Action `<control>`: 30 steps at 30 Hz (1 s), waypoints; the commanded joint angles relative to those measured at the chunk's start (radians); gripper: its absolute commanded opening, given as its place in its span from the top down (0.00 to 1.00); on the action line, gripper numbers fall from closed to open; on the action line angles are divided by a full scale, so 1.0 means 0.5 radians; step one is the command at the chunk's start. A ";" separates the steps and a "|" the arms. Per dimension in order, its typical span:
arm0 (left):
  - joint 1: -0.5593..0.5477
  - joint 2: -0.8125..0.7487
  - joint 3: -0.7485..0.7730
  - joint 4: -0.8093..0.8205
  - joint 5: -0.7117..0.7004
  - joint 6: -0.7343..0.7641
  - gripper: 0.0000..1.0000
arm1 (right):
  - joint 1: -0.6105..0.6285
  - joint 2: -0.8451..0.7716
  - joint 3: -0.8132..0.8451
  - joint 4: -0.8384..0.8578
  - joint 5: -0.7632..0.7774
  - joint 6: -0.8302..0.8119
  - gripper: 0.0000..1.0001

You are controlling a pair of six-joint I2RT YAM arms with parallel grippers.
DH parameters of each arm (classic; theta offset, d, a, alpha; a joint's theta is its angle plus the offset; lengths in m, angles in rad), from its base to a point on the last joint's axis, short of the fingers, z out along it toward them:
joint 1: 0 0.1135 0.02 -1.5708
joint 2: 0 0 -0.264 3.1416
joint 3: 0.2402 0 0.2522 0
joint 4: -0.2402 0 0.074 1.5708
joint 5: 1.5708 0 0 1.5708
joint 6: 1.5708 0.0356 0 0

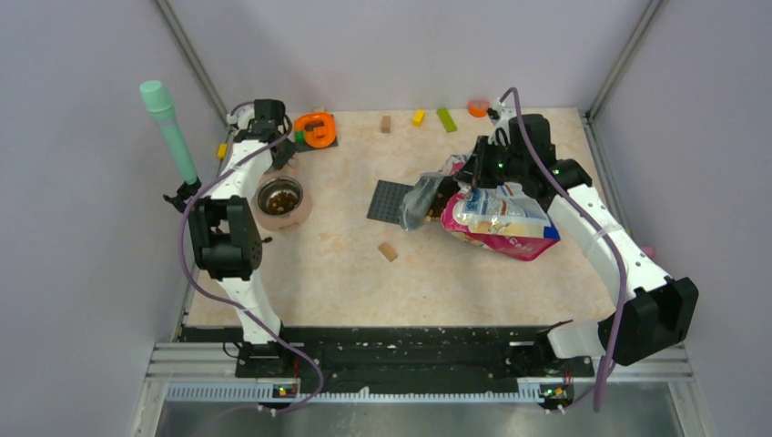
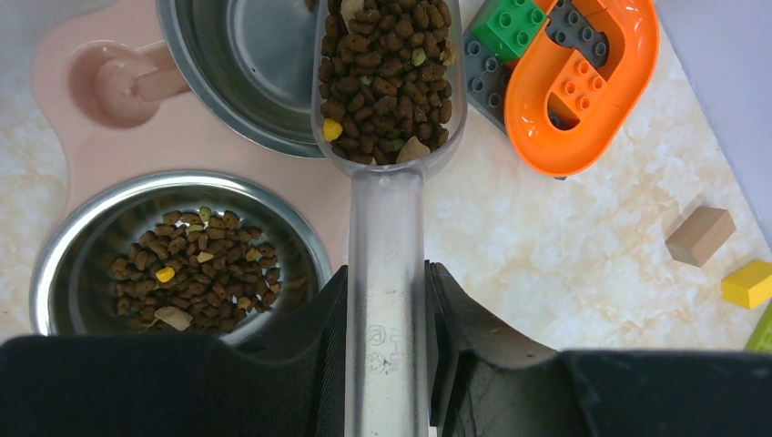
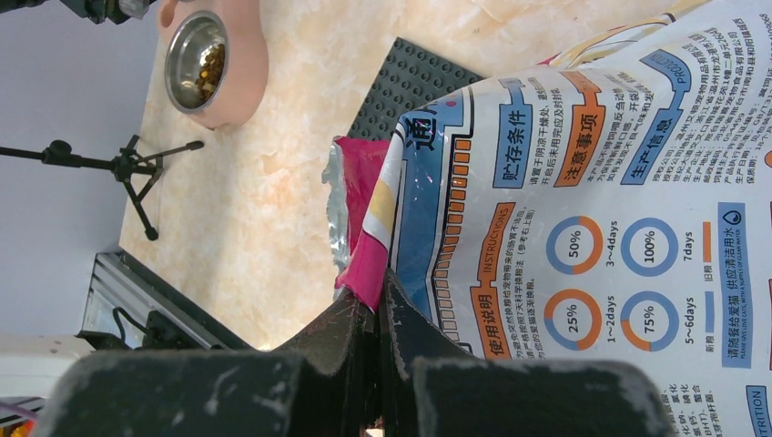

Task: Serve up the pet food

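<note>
Nearest the arms' edge of the desk (image 1: 319, 282) there's just a little tan block (image 1: 389, 251), sitting on its own around the middle.

A bit further in, the right end effector (image 3: 378, 305) is pinched tight on the edge of the bag (image 1: 505, 223), right by its open mouth. The bag lies on its side toward the right edge of the desk. Its foil-lined mouth points left and reaches the right edge of a dark grey studded plate (image 1: 387, 200) lying flat near the middle.

Over by the left edge sits a pink feeder (image 2: 100, 137) with two steel bowls. The near bowl (image 2: 64, 264) has a layer of kibble (image 2: 196, 269) in it, brown with a few yellow bits. The left end effector (image 2: 387, 296) is clamped narrow on the handle of a clear scoop (image 2: 387, 209). The scoop's head is heaped with more kibble and sits over the rim of the far bowl (image 2: 228, 73), which shows shiny steel inside.

At the far-left corner there's an orange toy (image 2: 583, 82) with a green brick (image 2: 505, 23) beside it. Along the far edge run another tan block (image 1: 386, 124), a yellow brick (image 1: 418, 116), a long green brick (image 1: 446, 119) and a small orange piece (image 1: 478, 107).
</note>
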 commanded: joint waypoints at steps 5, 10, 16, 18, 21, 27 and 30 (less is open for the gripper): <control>0.085 -0.004 0.064 0.043 0.157 -0.174 1.00 | -0.003 -0.078 0.046 0.228 -0.117 0.018 1.00; 0.093 -0.063 -0.036 0.082 0.191 -0.252 1.00 | -0.003 -0.070 0.049 0.231 -0.118 0.023 1.00; 0.133 -0.089 -0.072 0.084 0.339 -0.403 1.00 | -0.002 -0.073 0.051 0.232 -0.123 0.023 1.00; 0.142 -0.116 -0.103 0.099 0.374 -0.478 1.00 | -0.003 -0.079 0.045 0.232 -0.123 0.025 1.00; 0.157 -0.168 -0.179 0.173 0.418 -0.567 1.00 | -0.003 -0.093 0.038 0.231 -0.123 0.024 1.00; 0.201 -0.248 -0.322 0.302 0.607 -0.762 1.00 | -0.003 -0.122 0.016 0.228 -0.121 0.025 1.00; 0.219 -0.286 -0.387 0.362 0.676 -0.854 1.00 | -0.003 -0.137 0.003 0.229 -0.122 0.031 1.00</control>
